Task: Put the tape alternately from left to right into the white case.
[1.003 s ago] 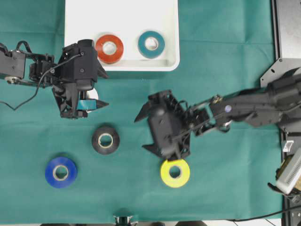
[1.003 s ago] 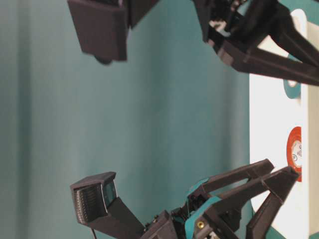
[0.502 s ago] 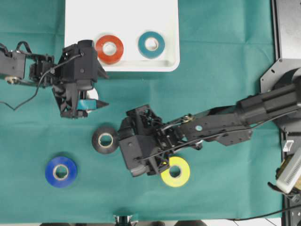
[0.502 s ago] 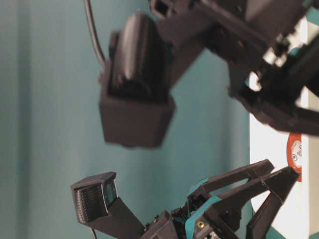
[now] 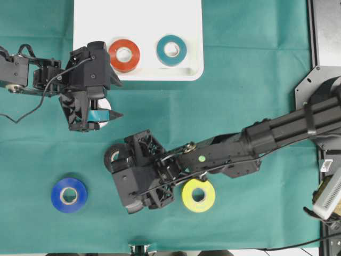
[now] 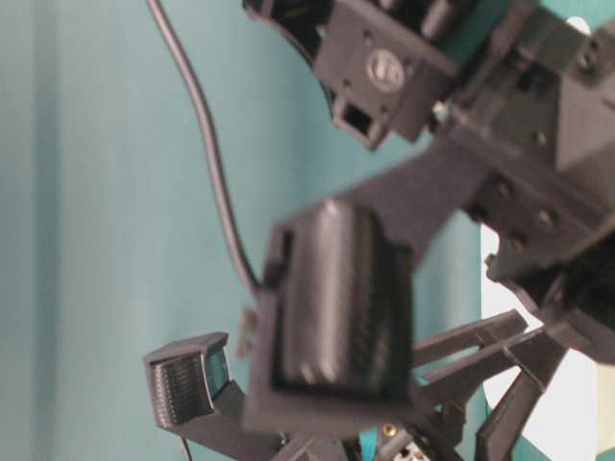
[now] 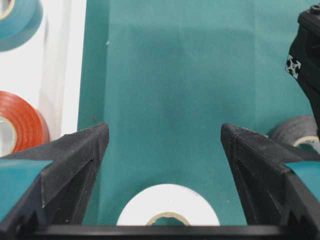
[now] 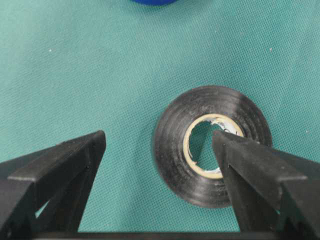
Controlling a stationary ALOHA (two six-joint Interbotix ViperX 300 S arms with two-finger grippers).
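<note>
The white case [image 5: 90, 32] at the top holds the red-orange tape [image 5: 124, 55] and the teal tape [image 5: 171, 50]. Just below the case, my left gripper [image 5: 120, 100] hangs open, with the white tape [image 5: 105, 106] on the cloth near the base of its fingers [image 7: 80, 155]. In the left wrist view the white tape [image 7: 167, 205] lies apart from both fingers of the left gripper [image 7: 164, 132]. My right gripper [image 5: 123, 181] reaches across the middle. It stands open over the black tape [image 8: 170, 150], one fingertip [image 8: 225, 145] above the core. Blue tape [image 5: 68, 194] and yellow tape [image 5: 198, 195] lie nearer the front.
Green cloth [image 5: 250, 80] covers the table. A grey metal frame [image 5: 325, 37] stands at the right edge. The right forearm [image 5: 277, 136] stretches diagonally across the cloth above the yellow tape. In the table-level view the right gripper's body [image 6: 336, 307] blocks most of the scene.
The right arm has swung left from above the yellow tape to over the black tape, jaws still open. The left gripper has stayed where it was, apart from a slight shift.
</note>
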